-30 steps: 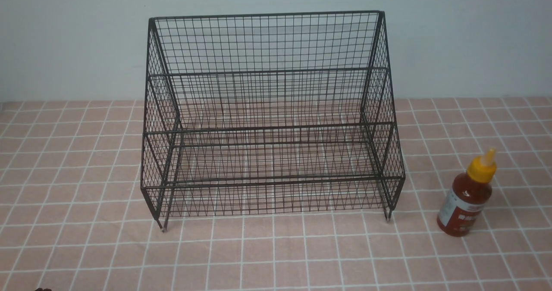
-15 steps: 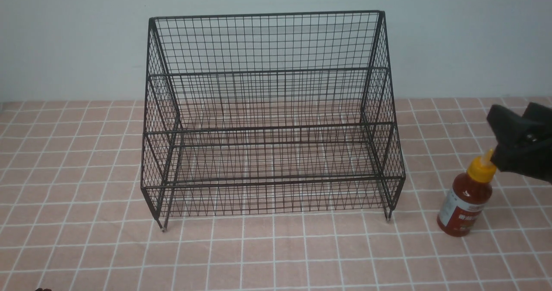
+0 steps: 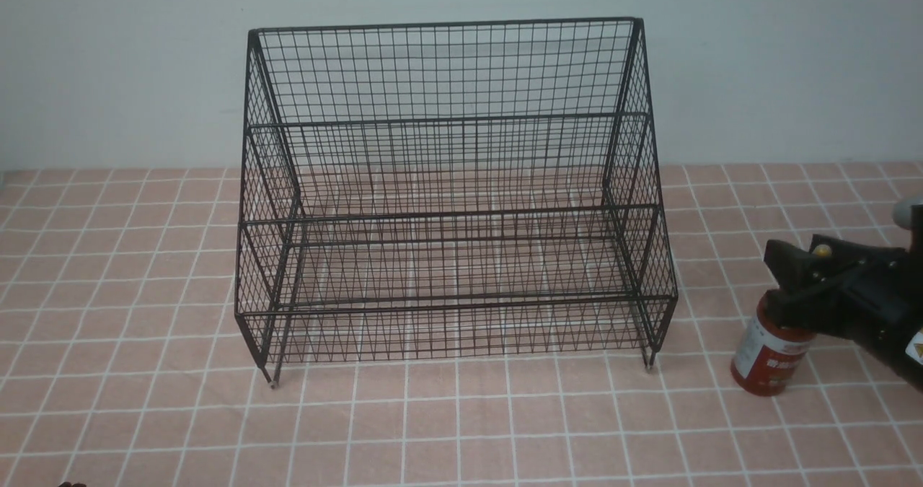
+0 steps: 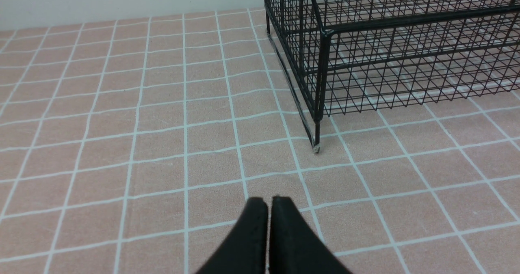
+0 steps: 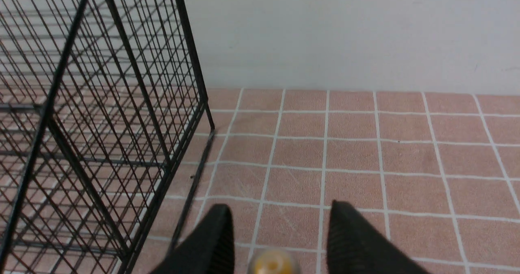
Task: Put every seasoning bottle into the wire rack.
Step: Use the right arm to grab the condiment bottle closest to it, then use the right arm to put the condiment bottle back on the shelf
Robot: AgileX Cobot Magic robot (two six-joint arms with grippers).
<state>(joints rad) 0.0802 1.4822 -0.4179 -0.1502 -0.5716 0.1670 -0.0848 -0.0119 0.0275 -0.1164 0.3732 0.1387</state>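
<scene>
Right wrist view puts the right gripper [image 5: 279,207] nearest, its jaws apart, with the yellow cap of the seasoning bottle [image 5: 273,264] showing between them at the frame's edge. Nothing is clamped, and I cannot tell whether either jaw touches the bottle. Past it lie the pink tiled surface [image 5: 349,152], a corner post of the wire rack [image 5: 194,59] and the pale wall [image 5: 345,30]. In the front view the seasoning bottle [image 3: 771,357] stands upright on the surface [image 3: 461,429], outside the wire rack [image 3: 447,119] and just beside its right front leg, with the right gripper [image 3: 782,281] around its top. Both tiers are bare. In the left wrist view the left gripper [image 4: 268,203] has its jaws together on nothing, near the left front leg of the wire rack [image 4: 325,63]. The risks, as I judge them: the jaws sit high, where the bottle narrows to its cap, so closing there could let it slip or tip. An off-centre close could knock this light bottle over. On the way in, its base could catch the rack's front rail or side mesh, and a tilted release onto open wire could topple it.
</scene>
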